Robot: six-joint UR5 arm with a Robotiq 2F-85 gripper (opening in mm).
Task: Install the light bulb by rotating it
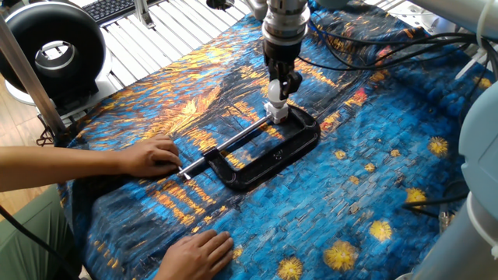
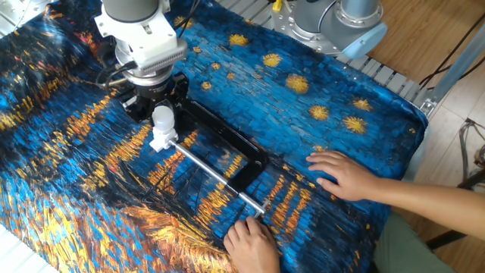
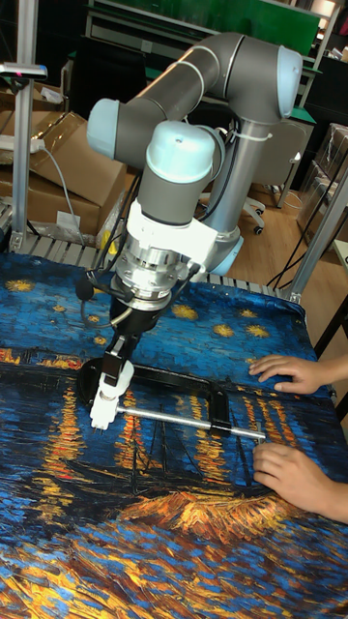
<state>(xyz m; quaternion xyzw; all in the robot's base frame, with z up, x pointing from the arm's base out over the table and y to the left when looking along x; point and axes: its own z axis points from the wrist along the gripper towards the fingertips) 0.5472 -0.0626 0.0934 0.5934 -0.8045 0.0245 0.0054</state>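
Bulb [image 2: 162, 117] sits upright on the socket [image 2: 161, 140], which is held in the black C-clamp [image 1: 268, 149] lying flat on the cloth [image 1: 373, 163]. Gripper [image 2: 161, 106] comes straight down over it, fingers on either side of the globe. Looks clamped on the globe, but the contact faces aren't clearly visible in either fixed view, so can't confirm it's closed on it vs just around it. In the tall view the gripper [image 3: 118, 363] lines up above the bulb [image 3: 113, 375].

Handling, my read: light, thin shell, prob fragile, so low grip force. Matte round surface = decent friction, but a sphere gives little contact area and could slip under torque. Best hold is across the widest part of the globe, fingers opposite each other, not on the neck, which is buried at the socket anyway.

Orientation: long axis roughly vertical, globe up, screw neck down into the socket. Gripper axis appears coaxial with it, which is what wrist rotation needs. Any tilt risks cross-threading; can't judge small tilt from these views.

Person's hands: one [image 1: 152, 158] on the clamp's screw handle end, the other [image 1: 196, 253] flat on the cloth nearby. Seems to be bracing the clamp against twist.

How far the thread is seated: can't tell.
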